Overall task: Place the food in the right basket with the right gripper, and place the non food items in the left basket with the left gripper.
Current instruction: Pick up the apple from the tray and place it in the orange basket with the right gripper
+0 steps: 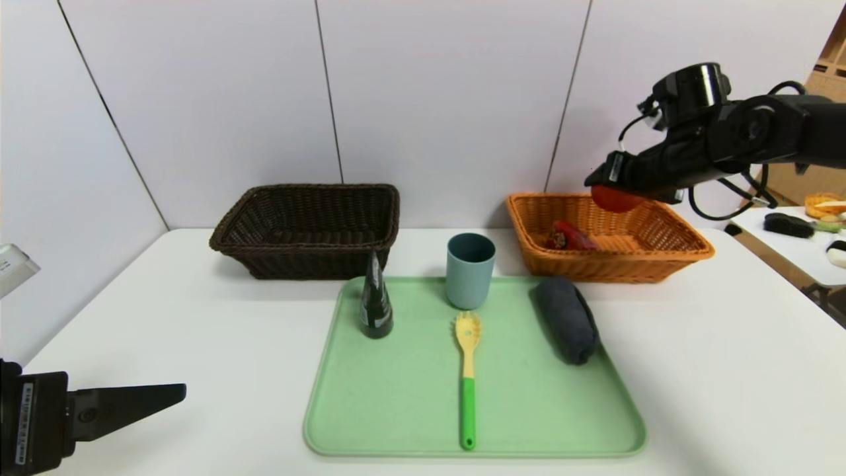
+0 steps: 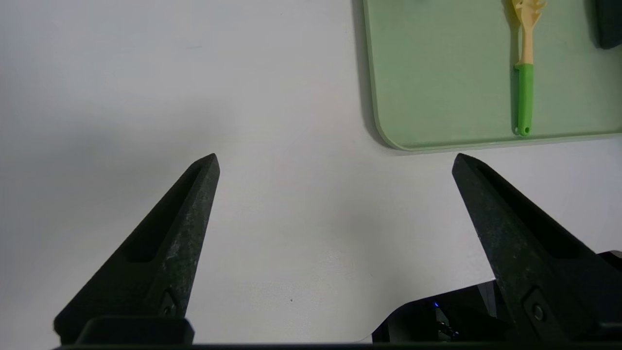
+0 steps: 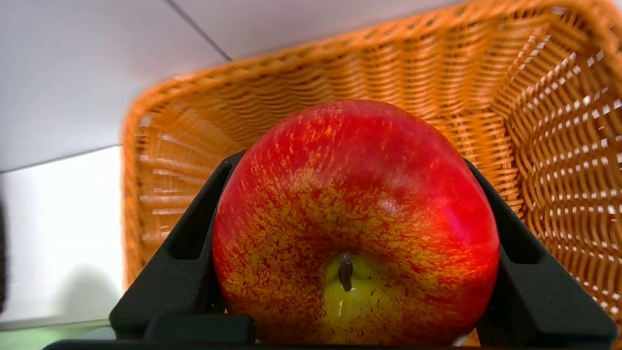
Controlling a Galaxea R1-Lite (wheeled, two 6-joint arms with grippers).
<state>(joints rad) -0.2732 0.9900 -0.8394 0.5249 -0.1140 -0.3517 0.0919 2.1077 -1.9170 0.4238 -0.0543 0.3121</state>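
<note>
Hanging above the orange-tan basket, the apple sits clamped between the right gripper's jaws, stem toward the wrist, held high enough to pass the rim before release. A red item already lies inside. On the green tray wait bottle, cup, pasta spoon and rolled cloth, left for the dark basket. Parked low over the worktop, the left gripper has its jaws spread wide, holding nothing.

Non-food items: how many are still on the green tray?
4, none hidden: bottle at its left, cup at the back, pasta spoon in the middle, rolled cloth at its right.
</note>
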